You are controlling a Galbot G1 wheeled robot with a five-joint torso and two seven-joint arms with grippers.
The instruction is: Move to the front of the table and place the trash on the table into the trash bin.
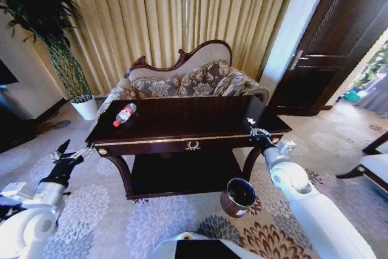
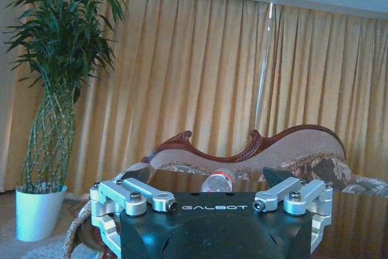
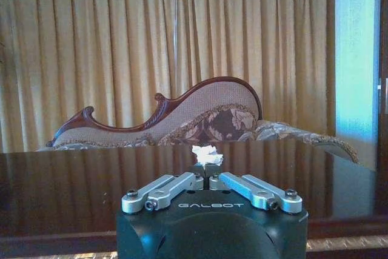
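Note:
The dark glossy table (image 1: 182, 131) stands straight ahead with gold trim along its front. A clear plastic bottle (image 1: 124, 114) with a red label lies on its left part and also shows end-on as the bottle (image 2: 217, 181) past my left gripper. My left gripper (image 1: 65, 153) hovers open off the table's left front corner, holding nothing. At the table's right front edge my right gripper (image 1: 254, 129) is shut on a crumpled white paper bit (image 3: 207, 154), just above the tabletop. The reddish-brown trash bin (image 1: 238, 196) stands on the carpet below the right arm.
A floral sofa (image 1: 182, 83) with a carved back sits right behind the table. A plant in a white pot (image 1: 85, 107) stands at the back left, a dark door (image 1: 327, 59) at the back right, and a chair (image 1: 376, 165) at the right edge.

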